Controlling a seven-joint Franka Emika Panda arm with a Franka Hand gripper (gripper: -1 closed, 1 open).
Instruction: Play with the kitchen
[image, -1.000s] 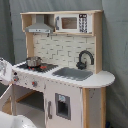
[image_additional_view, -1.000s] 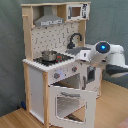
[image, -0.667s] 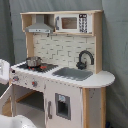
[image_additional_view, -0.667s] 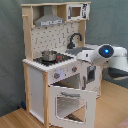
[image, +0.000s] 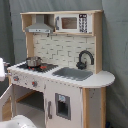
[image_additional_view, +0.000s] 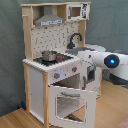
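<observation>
The kitchen (image: 62, 70) is standing upright against a grey curtain (image: 115, 45) in both exterior views, on a wooden floor (image_additional_view: 15, 119) in the second exterior view. A small metal pot (image_additional_view: 49, 55) is sitting on the black hob (image_additional_view: 52, 59); the black faucet (image: 85, 59) is rising behind the grey sink (image: 74, 74). The oven door (image_additional_view: 70, 104) is hanging open, tilted outward. The white arm (image_additional_view: 102, 59) is reaching in from the second exterior view's right, level with the countertop, a blue light showing on it. The claw is in view beside the kitchen, fully open.
</observation>
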